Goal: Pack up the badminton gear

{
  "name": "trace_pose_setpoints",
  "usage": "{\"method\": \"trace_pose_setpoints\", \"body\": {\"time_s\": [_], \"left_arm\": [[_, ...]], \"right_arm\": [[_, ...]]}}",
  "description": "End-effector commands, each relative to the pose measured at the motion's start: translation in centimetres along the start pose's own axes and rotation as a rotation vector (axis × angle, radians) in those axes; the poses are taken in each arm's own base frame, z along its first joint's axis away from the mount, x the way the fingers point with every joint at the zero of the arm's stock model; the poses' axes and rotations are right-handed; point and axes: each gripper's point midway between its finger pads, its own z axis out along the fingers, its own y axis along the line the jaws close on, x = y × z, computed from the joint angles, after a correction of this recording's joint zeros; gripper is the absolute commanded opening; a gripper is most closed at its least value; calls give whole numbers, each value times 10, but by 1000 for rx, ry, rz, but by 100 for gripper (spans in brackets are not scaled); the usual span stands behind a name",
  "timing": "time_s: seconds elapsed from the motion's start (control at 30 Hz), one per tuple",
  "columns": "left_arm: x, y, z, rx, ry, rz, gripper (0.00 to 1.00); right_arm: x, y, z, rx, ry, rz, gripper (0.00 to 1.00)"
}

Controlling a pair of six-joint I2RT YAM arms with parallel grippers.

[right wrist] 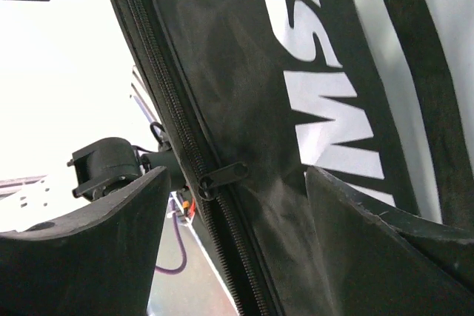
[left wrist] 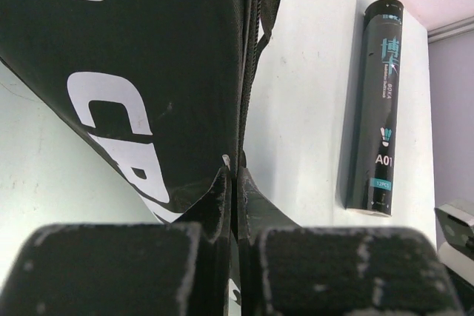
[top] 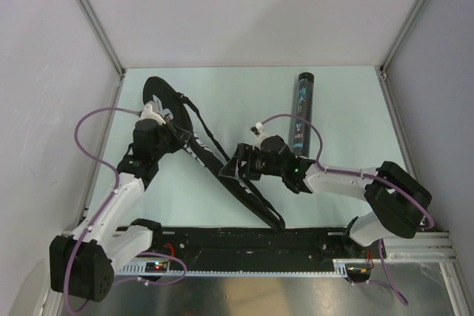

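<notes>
Bag (top: 169,94) is laid diagonally on the counter (top: 244,94), with its wide end at the far left and its narrow end toward the near edge at centre. White lettering is seen on it in both wrist views. Tube (top: 301,112) is laid flat at the far right of the counter, end-on to the far wall and well apart from the bag. Left hand (left wrist: 233,183) is set on the bag's wide end. Its fingers are pressed together with the bag's edge pinched between them, so it is closed on the bag. Right hand (right wrist: 235,183) is placed over the bag's middle stretch, fingers spread wide and astride the fabric. The zipper (right wrist: 170,109) and its pull tab (right wrist: 222,177) are seen in the gap. Nothing is gripped there, and whether those fingers touch the fabric cannot be told.
</notes>
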Motion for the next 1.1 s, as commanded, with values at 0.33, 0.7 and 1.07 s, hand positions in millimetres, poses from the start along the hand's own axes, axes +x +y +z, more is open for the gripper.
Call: {"method": "trace_pose_setpoints", "body": {"time_s": [0.33, 0.7, 1.07], "left_arm": [[-4, -13, -5, 69, -23, -16, 0], [1, -15, -4, 91, -13, -44, 0], [2, -13, -2, 83, -6, -51, 0]], "right_arm": [[2, 16, 4, -83, -71, 114, 48], [6, 14, 13, -94, -61, 181, 52], [3, 14, 9, -83, -91, 167, 6]]}}
